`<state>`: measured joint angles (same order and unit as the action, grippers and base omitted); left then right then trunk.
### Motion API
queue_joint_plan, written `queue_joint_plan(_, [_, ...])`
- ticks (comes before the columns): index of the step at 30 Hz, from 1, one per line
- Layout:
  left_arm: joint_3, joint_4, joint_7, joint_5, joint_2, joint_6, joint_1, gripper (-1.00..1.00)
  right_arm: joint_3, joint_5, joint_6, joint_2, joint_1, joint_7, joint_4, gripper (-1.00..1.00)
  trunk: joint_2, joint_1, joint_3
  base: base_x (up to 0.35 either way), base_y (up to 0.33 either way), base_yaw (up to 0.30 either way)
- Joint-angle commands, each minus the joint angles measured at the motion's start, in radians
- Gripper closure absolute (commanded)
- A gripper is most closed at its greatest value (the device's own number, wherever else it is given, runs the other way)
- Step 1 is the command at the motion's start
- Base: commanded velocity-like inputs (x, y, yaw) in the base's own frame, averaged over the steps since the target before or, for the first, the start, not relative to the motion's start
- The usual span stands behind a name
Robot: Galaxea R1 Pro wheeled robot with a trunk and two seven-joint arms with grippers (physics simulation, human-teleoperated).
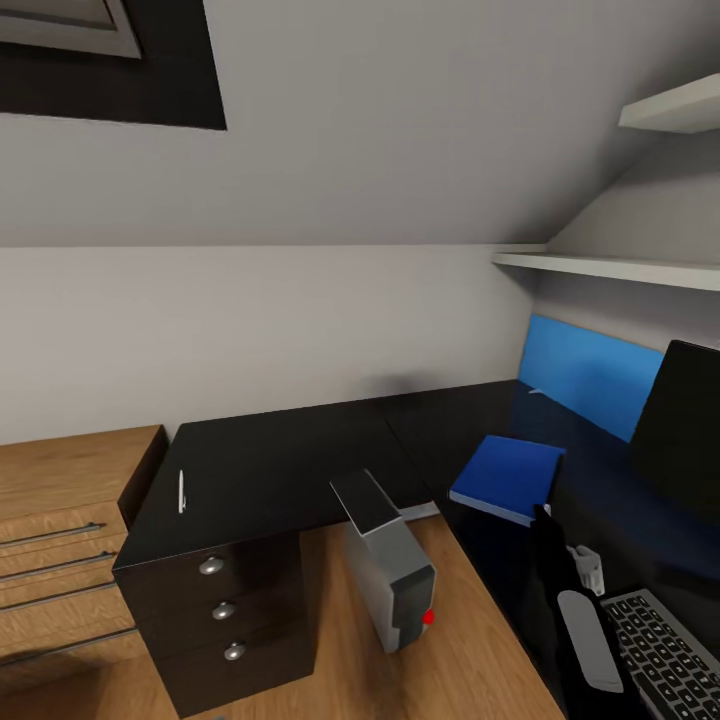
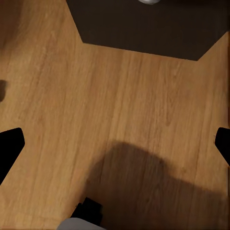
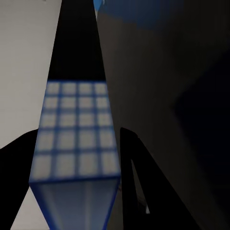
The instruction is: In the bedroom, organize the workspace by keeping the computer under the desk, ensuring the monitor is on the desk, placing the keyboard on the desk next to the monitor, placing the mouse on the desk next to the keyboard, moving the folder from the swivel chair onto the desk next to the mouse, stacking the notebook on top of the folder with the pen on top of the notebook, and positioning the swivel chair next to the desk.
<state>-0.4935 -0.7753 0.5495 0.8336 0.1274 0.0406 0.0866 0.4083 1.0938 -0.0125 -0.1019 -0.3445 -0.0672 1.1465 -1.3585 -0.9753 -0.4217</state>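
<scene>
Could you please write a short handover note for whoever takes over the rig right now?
Left tool: open, empty, above the wood plank floor.
Right tool: shut on a blue-edged, grid-patterned notebook.
On the glossy black desk: flat blue folder, wide black monitor, dark-keyed keyboard, and a thin white pen on its left wing.
Grey tower computer stands on the floor at the desk's inner corner.
Left: notebook onto folder, pen on top.
</scene>
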Motion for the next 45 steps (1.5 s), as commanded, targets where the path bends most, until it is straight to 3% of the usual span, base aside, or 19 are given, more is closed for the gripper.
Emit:
queue_joint_plan(1, [-0.005,-0.002,0.008,0.002,0.001,0.004,0.001,-1.00,0.001,0.009,-0.001,-0.001,-0.001,-0.003,0.001,1.00,-0.001,0.000,-0.001,0.000,-0.118,0.000])
queue_joint_plan(15, [-0.008,-0.007,0.008,0.002,0.002,0.003,0.001,-1.00,0.003,0.009,0.000,0.001,-0.001,-0.003,0.002,1.00,-0.001,0.000,-0.001,0.000,-0.018,0.000])
queue_joint_plan(22, [-0.010,-0.007,0.008,0.003,0.001,0.002,0.001,-1.00,0.003,0.009,-0.001,0.001,-0.001,-0.003,0.002,1.00,-0.050,-0.027,-0.023,0.000,0.000,0.000])
queue_joint_plan(45, [-0.005,-0.004,0.007,0.003,0.001,0.005,0.001,-1.00,0.003,0.008,0.003,0.000,-0.001,-0.004,0.002,1.00,-0.050,-0.027,-0.023,0.041,0.000,0.000])
